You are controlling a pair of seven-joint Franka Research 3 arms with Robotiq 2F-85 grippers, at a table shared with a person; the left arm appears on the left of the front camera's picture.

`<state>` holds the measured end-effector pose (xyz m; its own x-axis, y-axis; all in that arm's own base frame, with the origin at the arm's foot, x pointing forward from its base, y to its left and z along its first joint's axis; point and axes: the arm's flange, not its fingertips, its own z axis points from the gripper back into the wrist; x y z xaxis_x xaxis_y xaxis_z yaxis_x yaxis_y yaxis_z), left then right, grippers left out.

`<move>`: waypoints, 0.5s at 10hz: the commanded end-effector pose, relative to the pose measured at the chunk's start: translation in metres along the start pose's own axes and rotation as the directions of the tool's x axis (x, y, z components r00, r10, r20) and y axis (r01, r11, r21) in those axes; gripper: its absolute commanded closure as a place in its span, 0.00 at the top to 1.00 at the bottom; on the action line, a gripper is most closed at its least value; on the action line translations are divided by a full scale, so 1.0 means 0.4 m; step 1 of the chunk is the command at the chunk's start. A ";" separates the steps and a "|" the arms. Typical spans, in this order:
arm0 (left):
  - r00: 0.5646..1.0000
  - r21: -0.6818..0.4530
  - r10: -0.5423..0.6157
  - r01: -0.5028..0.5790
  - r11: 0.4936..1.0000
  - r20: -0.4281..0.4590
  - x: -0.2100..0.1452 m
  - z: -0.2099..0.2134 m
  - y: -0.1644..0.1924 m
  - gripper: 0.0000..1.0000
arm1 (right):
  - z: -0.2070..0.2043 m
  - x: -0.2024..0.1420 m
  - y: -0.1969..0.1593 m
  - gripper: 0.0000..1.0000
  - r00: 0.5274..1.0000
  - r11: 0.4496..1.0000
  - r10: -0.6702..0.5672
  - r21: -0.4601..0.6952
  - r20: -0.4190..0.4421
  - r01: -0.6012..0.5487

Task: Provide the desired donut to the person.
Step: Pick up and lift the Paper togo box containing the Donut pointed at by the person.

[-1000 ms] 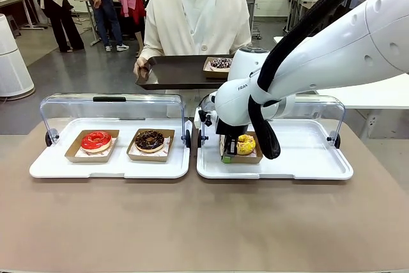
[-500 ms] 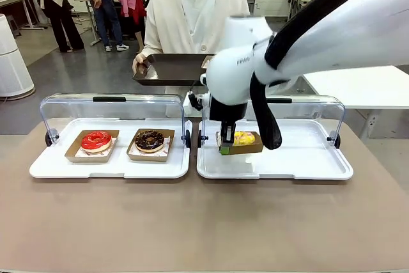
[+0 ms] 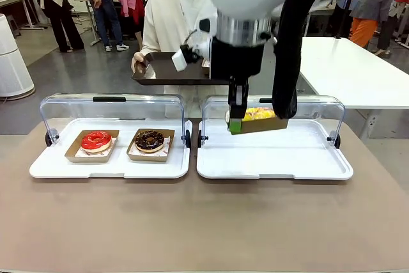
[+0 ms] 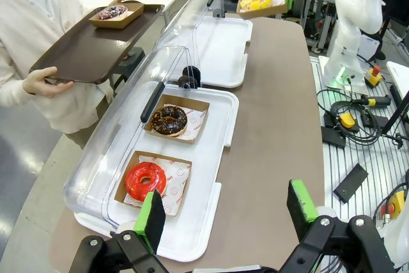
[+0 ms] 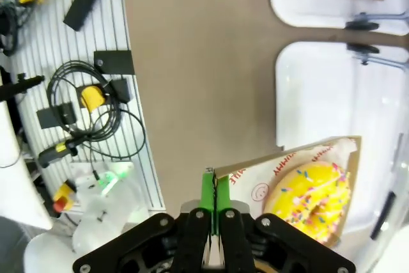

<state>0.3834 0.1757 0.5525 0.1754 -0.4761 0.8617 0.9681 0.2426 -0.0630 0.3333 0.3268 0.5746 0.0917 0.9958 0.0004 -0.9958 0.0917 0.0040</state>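
Lifted now off the right white tray (image 3: 319,164) and hanging in the air at centre frame: yellow donut (image 3: 258,114) in its cardboard tray (image 3: 262,124), a moment ago resting on the plastic, then just clear of it, now up level with the raised clear lid (image 3: 313,103). Right claw (image 3: 236,124) clenched on the cardboard tray's near edge, green pads pressed flat together around the thin wall, as seen at bottom centre of the right wrist view (image 5: 209,204). Tray tilting slightly, donut sitting to one side of the grip.

Left claw (image 4: 227,212) released, fingers spread wide at the bottom of its own view, grasping nothing.

Upper centre: person (image 3: 182,17) in the cream cardigan holding a dark serving tray (image 3: 163,71) out over the far edge of the table (image 3: 204,222), one chocolate sprinkled donut (image 4: 112,11) already on it. Red donut (image 3: 96,140) and chocolate donut (image 3: 150,140) untouched at lower left.

Pick done, judging by the height; carry toward the serving tray likely next, with a thin-edge grip prone to sagging.
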 end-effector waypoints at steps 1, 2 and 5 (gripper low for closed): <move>1.000 -0.002 -0.012 0.012 1.000 0.006 0.000 0.003 -0.003 1.00 | 0.066 0.017 0.001 0.00 0.999 0.998 -0.037 -0.052 0.005 0.037; 1.000 -0.002 -0.012 0.012 1.000 0.006 0.000 0.003 -0.003 1.00 | 0.110 0.027 -0.013 0.00 0.998 0.996 -0.053 -0.068 0.015 0.054; 1.000 -0.002 -0.012 0.012 1.000 0.006 0.000 0.003 -0.003 1.00 | 0.140 0.045 -0.073 0.00 0.999 0.997 0.009 -0.075 0.045 -0.005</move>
<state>0.3834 0.1757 0.5526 0.1754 -0.4761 0.8617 0.9681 0.2427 -0.0630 0.3544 0.3371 0.6320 0.1138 0.9919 0.0562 -0.9910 0.1174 -0.0644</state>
